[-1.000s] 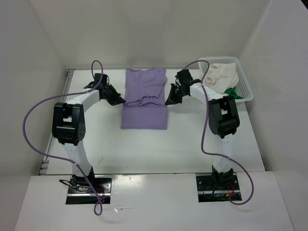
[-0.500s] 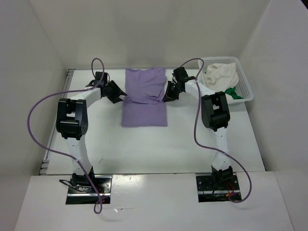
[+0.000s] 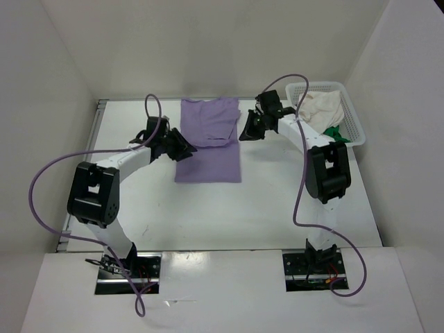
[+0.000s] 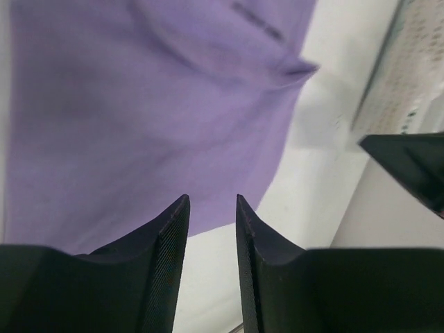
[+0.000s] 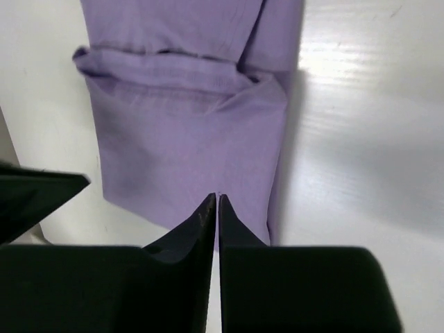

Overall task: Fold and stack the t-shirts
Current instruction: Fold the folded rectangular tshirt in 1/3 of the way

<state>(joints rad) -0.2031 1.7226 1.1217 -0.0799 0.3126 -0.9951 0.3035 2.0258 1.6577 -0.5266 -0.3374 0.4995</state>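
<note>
Whereas a second ago both grippers sat low against the two sides of the lavender shirt [image 3: 208, 149], at a rumpled fold, the right gripper [image 3: 244, 135] has now drawn back toward the far side and stands just off the shirt's right edge, apart from the cloth. The left gripper [image 3: 184, 148] has moved in over the left edge, and its arm's elbow has swung nearer the bases. The shirt itself lies flatter than before at mid-back of the table [image 3: 208, 215], at full length with a curved crease running across its middle. The top view shows the white mesh basket [image 3: 316, 84] at the back right corner, holding the cream shirt [image 3: 319, 109] and, under its near side, a bit of the green shirt [image 3: 336, 133]. From above, neither pincer's gap can be read. The left wrist view settles its own pair: the two fingers [image 4: 166, 257] stand narrowly apart with nothing between them, hanging over the purple cloth's corner and bare table. The right wrist view shows its fingers [image 5: 198, 229] drawn almost together, only a hairline slit left and nothing in it, and also the rolled hem and tucked sleeve along the crease.
</note>
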